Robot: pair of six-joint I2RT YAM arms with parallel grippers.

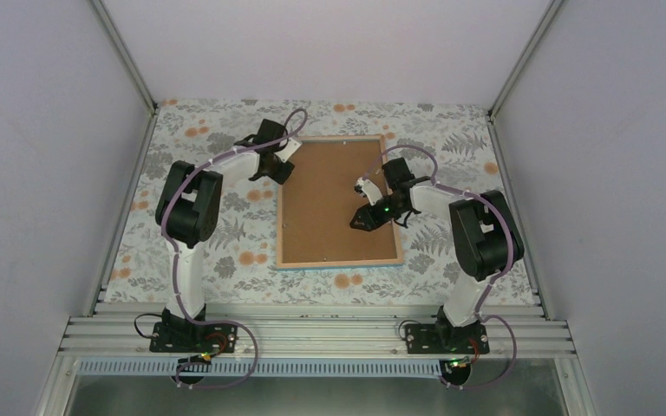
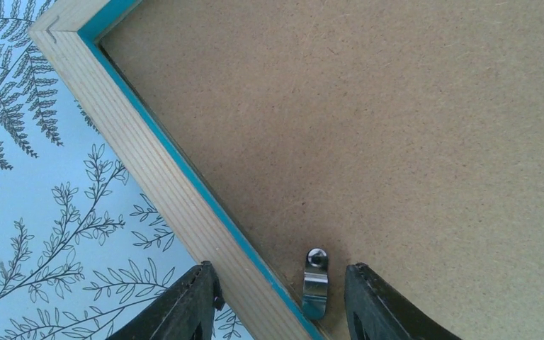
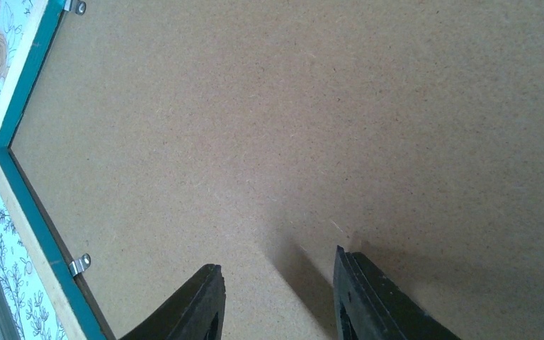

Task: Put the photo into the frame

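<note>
Frame (image 1: 338, 263) lying back-up mid-table (image 1: 225, 238), brown backing board (image 1: 334, 199) set inside. Left gripper (image 2: 281, 269) spread, straddling frame's left rim and metal clip (image 2: 316, 283). Right gripper (image 3: 278, 259) spread over board, pinching nothing.

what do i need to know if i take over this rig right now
Left hand: open, empty, jaws either side of a metal clip at the frame's edge.
Right hand: open, empty, over the backing board.
The frame lies face down on the table with the board seated in it.
The photo is not in view, possibly under the board.
Likely left: secure the clips.
</note>
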